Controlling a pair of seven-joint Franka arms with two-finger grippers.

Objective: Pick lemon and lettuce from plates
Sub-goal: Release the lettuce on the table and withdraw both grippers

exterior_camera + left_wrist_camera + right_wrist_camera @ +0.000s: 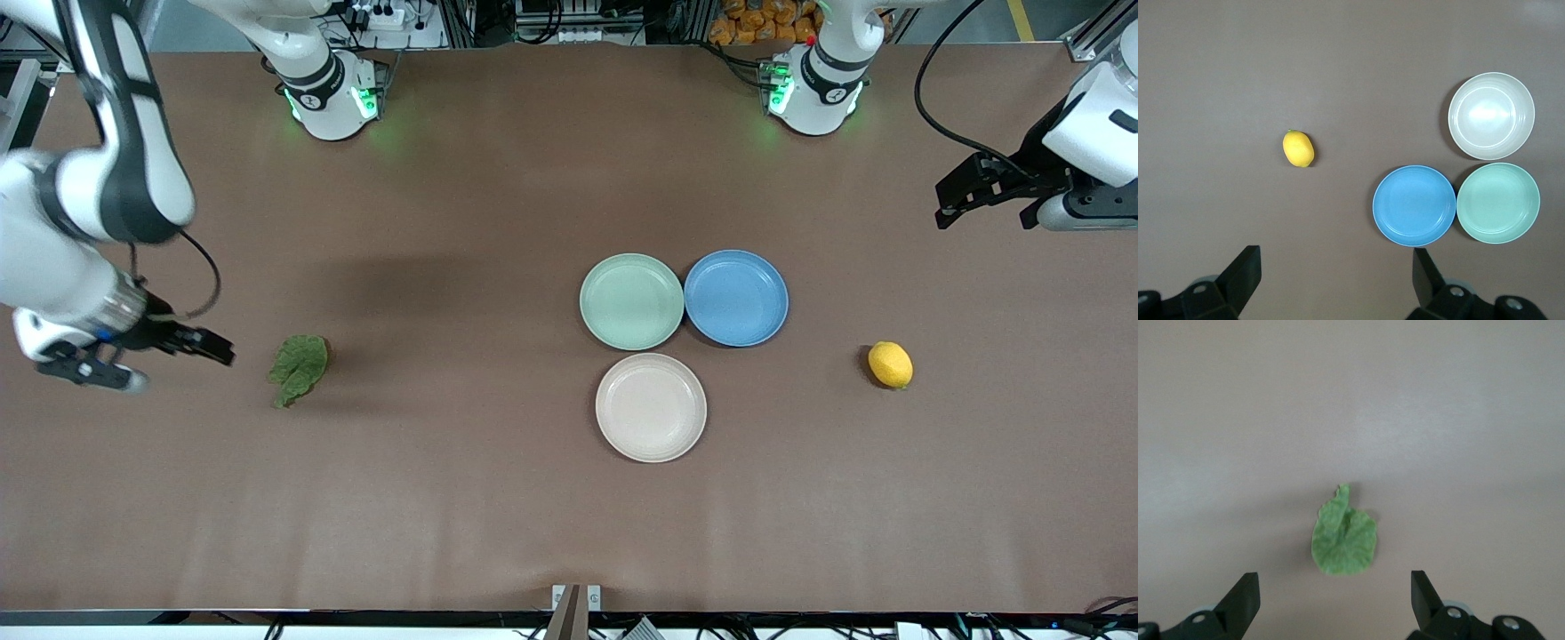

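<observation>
- Right now, from the front view, I take the mint green plate as my landmark: the blue plate touches it on the side toward the left arm's end of the bench, and the beige-white plate sits just beside it, nearer the front camera. All three look bare.
- The lemon lies on the bench well apart from the mint green plate, toward the left arm's end; the lettuce lies well apart toward the right arm's end.
- The right gripper hangs near the lettuce; the left gripper hangs up at its own end of the bench.
- From the left wrist view, I see the left gripper spread wide, holding nothing, above the bench, with the lemon lying alone.
- From the right wrist view, the right gripper is spread wide and empty, with the lettuce flat on the bench.
</observation>
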